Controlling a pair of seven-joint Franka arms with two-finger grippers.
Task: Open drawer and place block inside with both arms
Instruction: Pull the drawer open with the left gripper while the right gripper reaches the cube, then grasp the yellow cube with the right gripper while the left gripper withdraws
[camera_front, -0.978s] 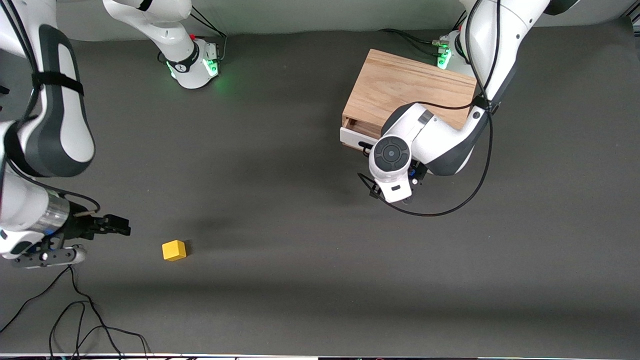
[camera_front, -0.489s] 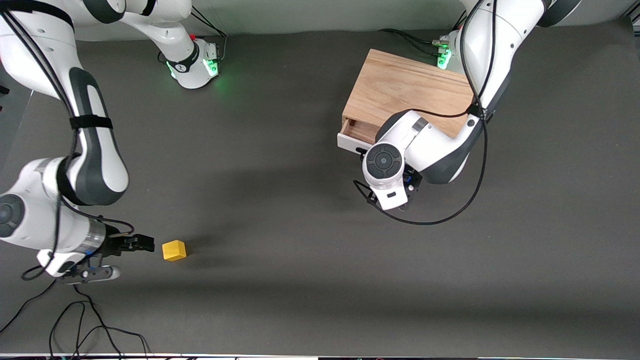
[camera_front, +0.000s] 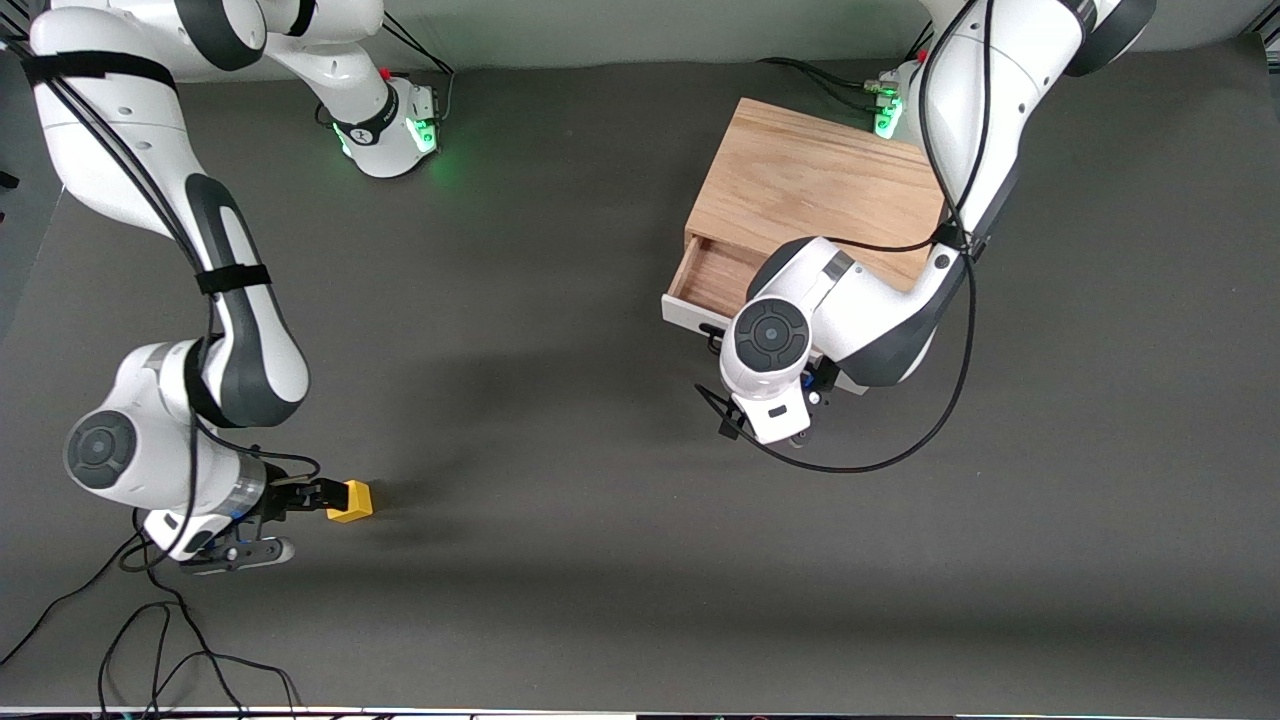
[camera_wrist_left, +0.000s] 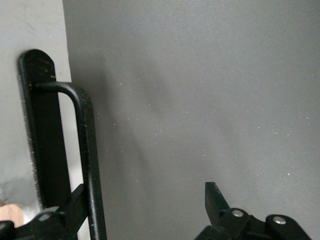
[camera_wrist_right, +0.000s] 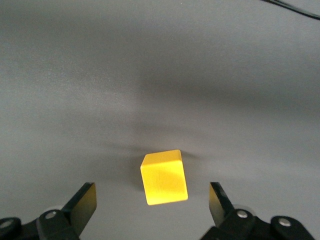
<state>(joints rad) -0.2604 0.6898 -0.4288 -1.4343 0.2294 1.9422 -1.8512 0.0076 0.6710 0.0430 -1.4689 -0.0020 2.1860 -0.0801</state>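
Note:
The yellow block (camera_front: 352, 500) lies on the grey mat toward the right arm's end of the table, near the front camera. My right gripper (camera_front: 322, 494) is open and above the block. In the right wrist view the block (camera_wrist_right: 164, 177) sits below its spread fingers (camera_wrist_right: 84, 202), untouched. The oak box (camera_front: 820, 185) stands by the left arm's base. Its drawer (camera_front: 712, 278) is part open and shows its wood interior. My left gripper (camera_wrist_left: 145, 192) is open, with one finger hooked round the black bar handle (camera_wrist_left: 89, 150) of the white front panel (camera_wrist_left: 40, 30).
Loose black cables (camera_front: 150, 640) lie on the mat by the front edge, under the right arm. The left arm's cable (camera_front: 900, 440) loops over the mat in front of the box. The green-lit right base (camera_front: 390, 130) stands along the back edge.
The left arm has drawn the drawer farther out toward the front camera. The right gripper has moved across the mat to the block, which now lies below its fingers.

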